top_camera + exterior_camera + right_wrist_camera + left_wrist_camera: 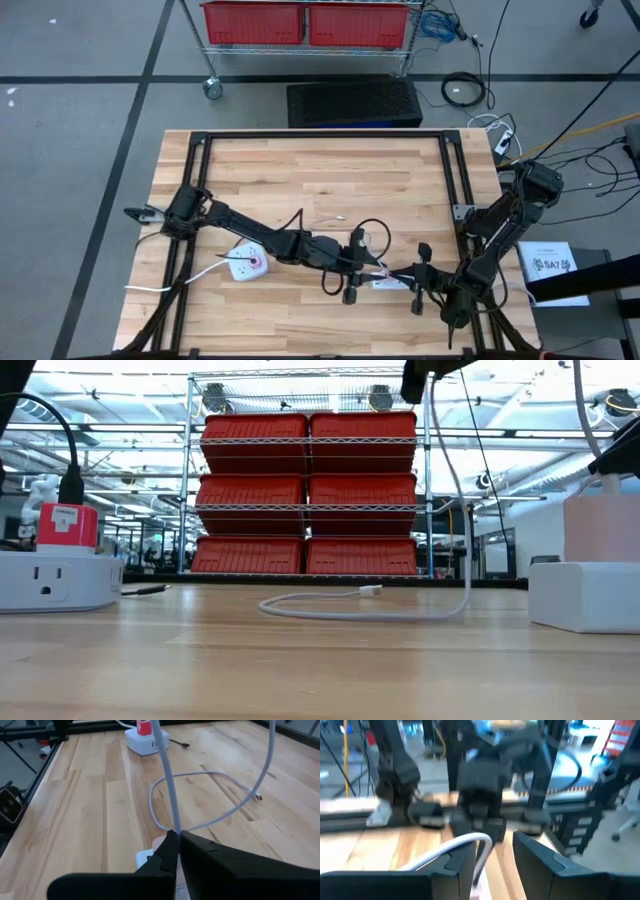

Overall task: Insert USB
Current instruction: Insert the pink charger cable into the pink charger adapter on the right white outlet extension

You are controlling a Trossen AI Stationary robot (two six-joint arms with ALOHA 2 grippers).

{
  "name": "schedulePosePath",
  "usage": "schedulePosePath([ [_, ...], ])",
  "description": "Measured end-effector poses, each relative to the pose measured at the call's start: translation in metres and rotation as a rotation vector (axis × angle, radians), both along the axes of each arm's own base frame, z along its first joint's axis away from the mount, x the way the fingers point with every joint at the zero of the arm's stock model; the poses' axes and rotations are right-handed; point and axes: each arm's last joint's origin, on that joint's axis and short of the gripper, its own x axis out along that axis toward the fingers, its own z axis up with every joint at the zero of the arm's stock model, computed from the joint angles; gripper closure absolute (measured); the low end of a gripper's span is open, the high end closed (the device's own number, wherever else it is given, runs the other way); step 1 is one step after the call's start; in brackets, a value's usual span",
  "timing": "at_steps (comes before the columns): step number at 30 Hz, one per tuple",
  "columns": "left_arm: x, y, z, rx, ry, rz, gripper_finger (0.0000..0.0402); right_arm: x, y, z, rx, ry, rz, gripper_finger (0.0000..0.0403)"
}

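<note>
Lower centre of the high view: your right end effector (177, 837) is pinching the white cable (167, 775) to steady it, while your left end effector (495, 852) is hanging released.

Both arms are meeting over the wooden table (300, 170); the left gripper (352, 268) is reaching in from the left and hovering just beside the small white charger block (388, 283); the right gripper (420, 278) is sitting on the block's other side; a white power strip (246, 265) with a red plug is lying in front of the left arm; a thin white cable (345, 219) is trailing across the boards.
</note>
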Motion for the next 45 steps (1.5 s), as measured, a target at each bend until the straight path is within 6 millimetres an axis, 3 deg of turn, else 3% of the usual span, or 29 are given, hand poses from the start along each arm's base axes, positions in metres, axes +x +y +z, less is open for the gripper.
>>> schedulePosePath([
  [7,-0.007,0.002,-0.015,0.058,0.194,0.0,0.0265,0.001,0.001,-0.004,0.011,-0.021,-0.029,0.0403],
  [11,-0.017,0.001,-0.003,0.071,0.226,-0.004,0.0265,0.001,0.002,-0.006,0.02,-0.03,-0.044,0.0403],
  [15,-0.028,-0.002,0.012,0.107,0.194,0.011,0.0265,0.0,0.004,-0.007,0.022,-0.041,-0.042,0.0403],
  [20,-0.042,-0.006,0.016,0.137,0.138,0.033,0.0265,-0.002,0.004,-0.007,0.043,-0.049,-0.052,0.0403],
  [28,-0.066,0.001,-0.004,0.059,0.025,0.043,0.0265,0.0,0.007,-0.022,-0.023,-0.152,-0.114,0.0403],
  [35,-0.096,0.011,-0.009,-0.021,-0.059,0.033,0.0265,0.002,0.005,-0.038,-0.072,-0.254,-0.188,0.0403],
  [45,-0.135,0.027,-0.01,-0.066,-0.051,0.097,0.0265,0.037,-0.014,-0.044,-0.148,-0.273,-0.326,0.0403],
])
